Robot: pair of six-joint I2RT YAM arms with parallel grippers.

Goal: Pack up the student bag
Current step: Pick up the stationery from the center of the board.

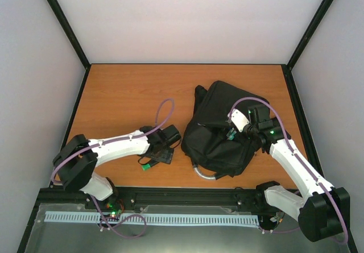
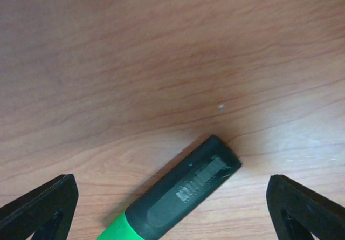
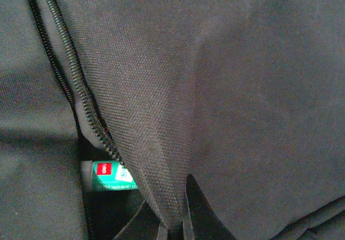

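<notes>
A marker pen (image 2: 180,196) with a dark grey barrel and a bright green plastic cap lies diagonally on the reddish-brown wood-grain counter (image 2: 161,56), cap towards the lower left. The left tool (image 2: 172,207) is spread wide, its black fingertips (image 2: 43,205) in the lower corners clear of the pen. A small pale speck (image 2: 221,107) sits just above the barrel's end.

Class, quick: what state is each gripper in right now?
Left gripper: open, straddling the green marker.
Right gripper: shut on the student bag fabric.
</notes>
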